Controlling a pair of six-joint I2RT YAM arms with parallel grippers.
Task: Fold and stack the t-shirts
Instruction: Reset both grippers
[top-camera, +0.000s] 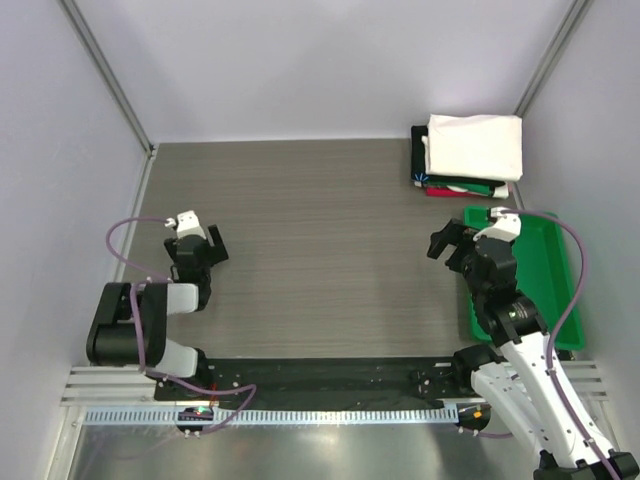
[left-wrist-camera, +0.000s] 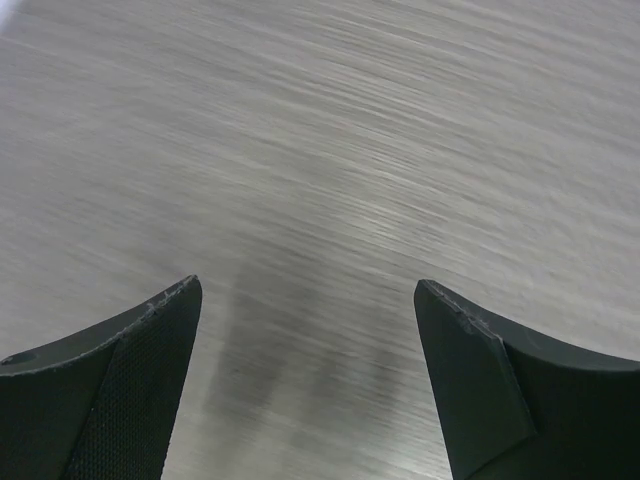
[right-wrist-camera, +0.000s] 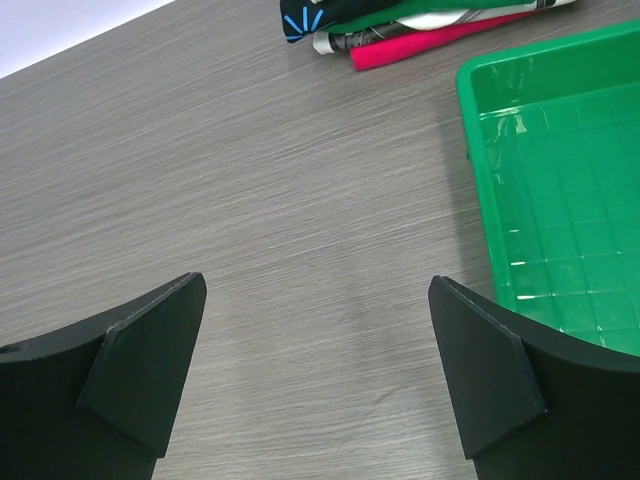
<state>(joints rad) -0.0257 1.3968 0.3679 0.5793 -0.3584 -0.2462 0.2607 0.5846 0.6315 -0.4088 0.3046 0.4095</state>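
Wood-grain table (top-camera: 320, 240), seen from above. Green tray (top-camera: 548, 272) at the right edge, partly covered by the right arm; the right wrist view shows its glossy gridded floor (right-wrist-camera: 560, 180). Stack of t-shirts (top-camera: 470, 152) in the far right corner, just beyond the tray's far rim: a folded white tee on top, with black, green, red and white layers beneath. Right gripper (top-camera: 448, 250), fingers apart, above the table beside the tray. Left gripper (top-camera: 212, 250), fingers apart, above the table at left.

The whole counter (top-camera: 320, 230) is viewed from high above its near edge. Each wrist view is set close, angled down over it. The green tray (top-camera: 548, 270) is shared by top and right-wrist views.
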